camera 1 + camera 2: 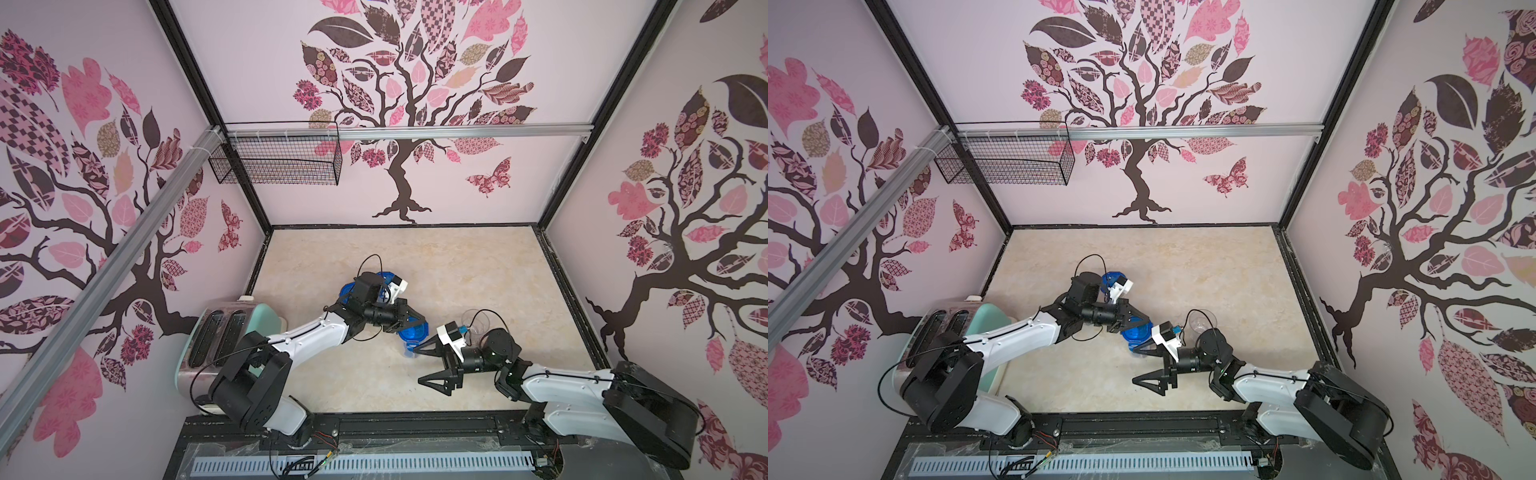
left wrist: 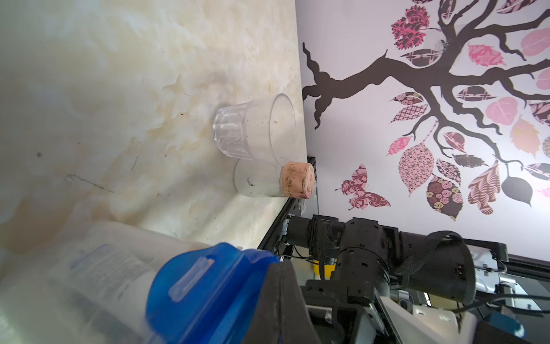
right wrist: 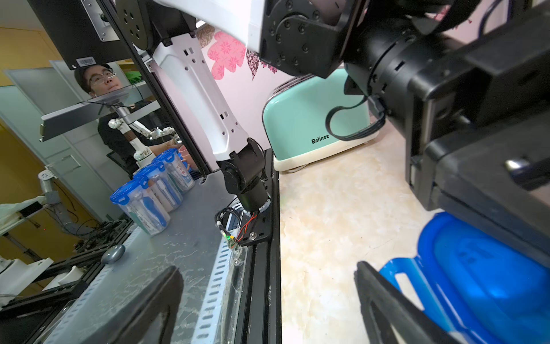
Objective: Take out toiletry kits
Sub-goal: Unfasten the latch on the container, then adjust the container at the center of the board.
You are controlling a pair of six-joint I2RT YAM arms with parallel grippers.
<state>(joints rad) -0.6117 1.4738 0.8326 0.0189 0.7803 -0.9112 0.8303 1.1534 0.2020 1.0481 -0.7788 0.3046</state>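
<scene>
A marbled tabletop (image 1: 478, 266) is walled in by tree-patterned panels. Near its middle a clear jar (image 1: 409, 352) is capped by a blue lid (image 1: 410, 333), at whose rim the left gripper (image 1: 413, 321) is closed tight; what is pinched cannot be told. The right gripper (image 1: 418, 365) is spread wide just beside it. The toiletry kit (image 2: 101, 265) is seen blurred inside the jar. The jar should be steadied while each clip (image 2: 190, 280) is levered outward, not upward.
</scene>
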